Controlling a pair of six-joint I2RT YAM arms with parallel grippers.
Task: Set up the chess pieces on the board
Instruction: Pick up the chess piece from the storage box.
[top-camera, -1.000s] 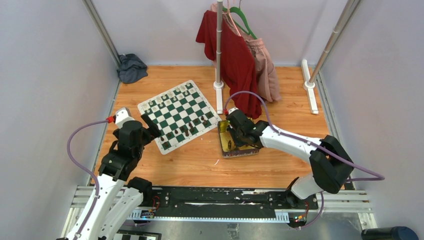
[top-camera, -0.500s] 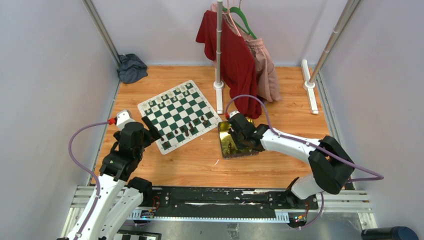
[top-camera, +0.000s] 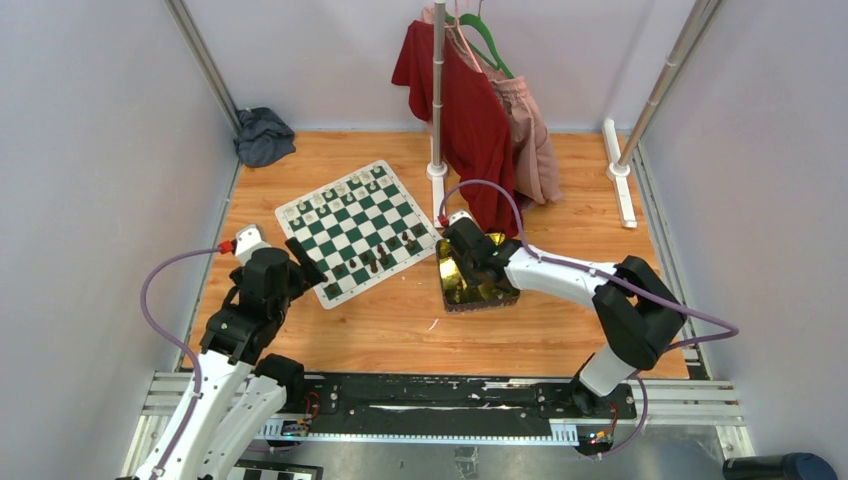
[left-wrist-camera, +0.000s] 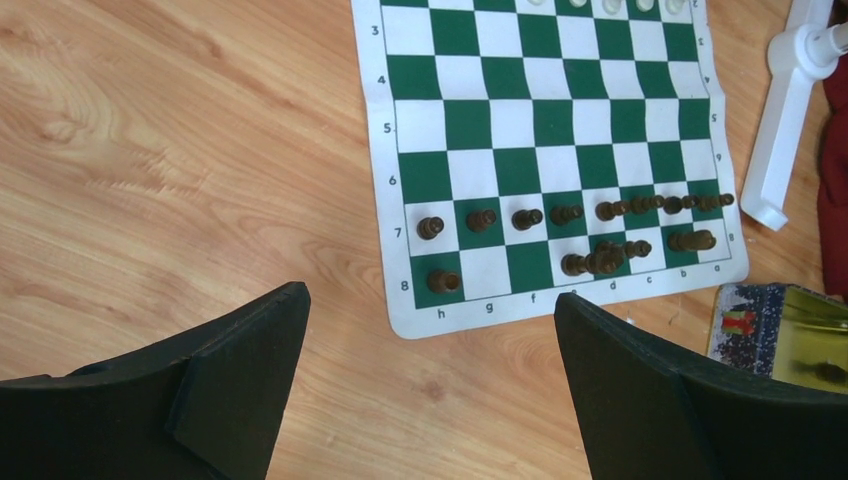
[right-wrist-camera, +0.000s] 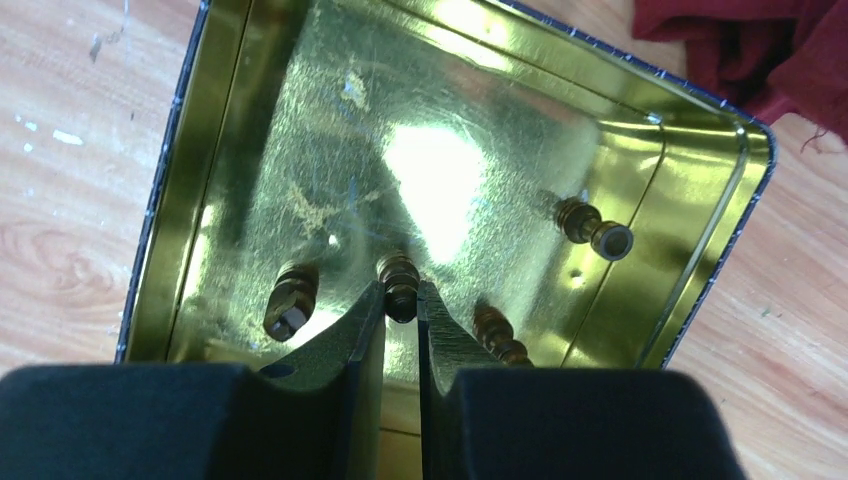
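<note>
Four dark brown chess pieces (right-wrist-camera: 595, 228) sit inside the gold tin (right-wrist-camera: 300, 120) at mid-bench; the right gripper (right-wrist-camera: 401, 305) is clamped on one. The board (left-wrist-camera: 560, 120), toward the wooden bench's (top-camera: 400, 330) far-left corner, carries more along two edges. The left gripper (left-wrist-camera: 428, 297) hangs spread wide above its near corner.

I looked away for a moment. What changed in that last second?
The right gripper, shut on a dark chess piece at the tin, shifted slightly away from its base. Nothing newly grasped or released. The left gripper stayed open near the board; pieces there unmoved.
</note>
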